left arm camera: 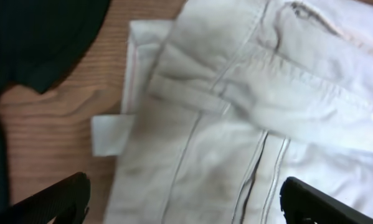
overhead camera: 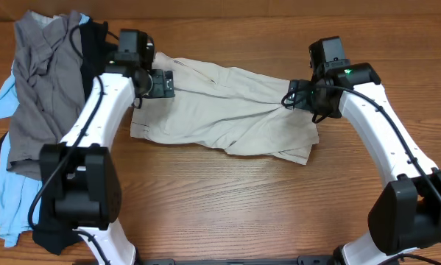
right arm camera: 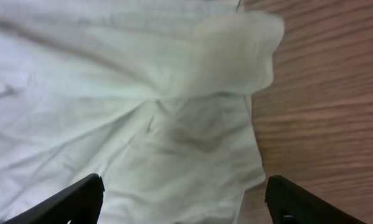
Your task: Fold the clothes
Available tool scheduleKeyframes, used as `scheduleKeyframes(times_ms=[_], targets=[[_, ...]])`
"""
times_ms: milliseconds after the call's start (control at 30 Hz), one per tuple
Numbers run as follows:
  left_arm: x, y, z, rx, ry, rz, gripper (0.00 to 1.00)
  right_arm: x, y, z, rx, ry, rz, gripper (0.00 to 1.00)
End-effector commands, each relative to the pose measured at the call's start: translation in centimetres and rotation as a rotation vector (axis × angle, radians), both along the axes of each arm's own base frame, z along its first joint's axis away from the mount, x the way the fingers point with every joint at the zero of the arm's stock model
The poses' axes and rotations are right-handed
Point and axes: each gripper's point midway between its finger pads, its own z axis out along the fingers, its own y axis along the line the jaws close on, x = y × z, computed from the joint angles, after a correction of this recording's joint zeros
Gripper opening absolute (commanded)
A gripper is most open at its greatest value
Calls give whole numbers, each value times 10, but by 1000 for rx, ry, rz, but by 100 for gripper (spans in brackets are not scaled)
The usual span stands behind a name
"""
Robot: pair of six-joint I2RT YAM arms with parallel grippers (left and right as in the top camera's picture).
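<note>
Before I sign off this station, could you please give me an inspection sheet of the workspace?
Surface: wooden table.
Job's things: beige shorts lying creased mid-table; pile of grey, black and light-blue garments at the left.
Clutter: nothing seen.
Grippers: left pincer open over the shorts' waistband end; right pincer open over the opposite end; neither holds cloth.
Cables: black cables run along both arms.
Surroundings: nothing seen.
</note>
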Motion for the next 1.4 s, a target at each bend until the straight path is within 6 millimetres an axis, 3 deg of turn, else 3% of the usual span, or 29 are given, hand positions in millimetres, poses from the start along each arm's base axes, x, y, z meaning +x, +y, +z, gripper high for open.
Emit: scheduleKeyframes(times_ms=[0,200,433,667,933,1067,1200,1367], targets=[[1,19,6,-20,3,-5,100,1,6,18,31,-36,49,88],[-2,49,-27,-161,73,21,100,-4,12,17,35,-19,65,88],[2,40,-49,-188,90,-65,100,-3,18,18,40,-28,78,88],[14,13,-77,-322,80,-142,100,-4,18,17,39,-24,77,90],[20,0,-101,-304,86,-169,100,-4,18,17,39,-24,77,91],[17,-5,-129,-311,130,-161,100,-4,17,17,39,-24,77,92],[6,0,-159,-297,202,-120,100,-4,17,17,39,-24,77,92],[3,17,-169,-206,231,-55,97,-4,17,17,39,-24,77,93]])
